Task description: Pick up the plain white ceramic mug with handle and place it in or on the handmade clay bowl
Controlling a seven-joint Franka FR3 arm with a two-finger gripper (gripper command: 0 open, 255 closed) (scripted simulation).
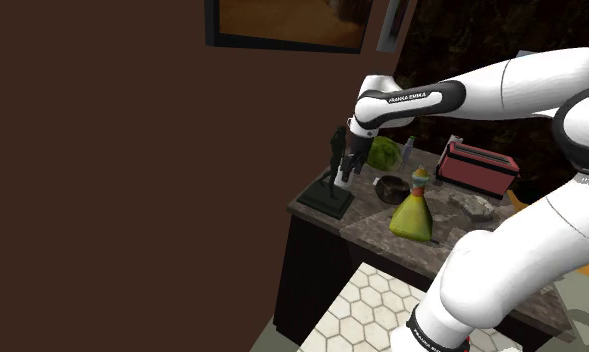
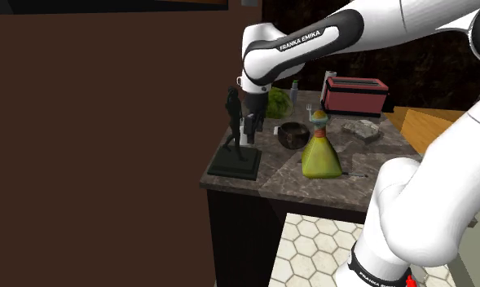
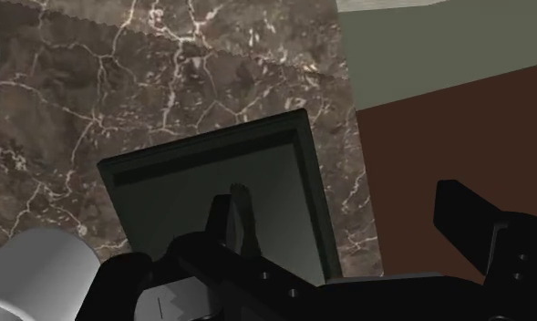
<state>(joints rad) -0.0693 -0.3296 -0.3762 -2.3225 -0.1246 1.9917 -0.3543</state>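
A pale, plain cylinder that looks like the mug (image 3: 34,274) stands on the marble counter just outside one of my fingers (image 3: 120,278). My gripper (image 3: 289,232) is open and hangs beside a dark figurine (image 3: 241,219) on a dark square base (image 3: 211,182). The figurine rises beside the fingers, which do not touch it. The dark clay bowl (image 1: 390,188) (image 2: 292,134) sits further along the counter, to the right of the gripper (image 1: 344,172) (image 2: 250,130) in both exterior views.
A yellow-green flask (image 1: 412,210) stands in front of the bowl. A green round thing (image 1: 384,152) lies behind it and to its left, and a red toaster (image 1: 475,165) and a grey stone-like lump (image 1: 472,203) lie behind and to its right. A brown wall (image 1: 132,180) borders the counter (image 1: 377,232).
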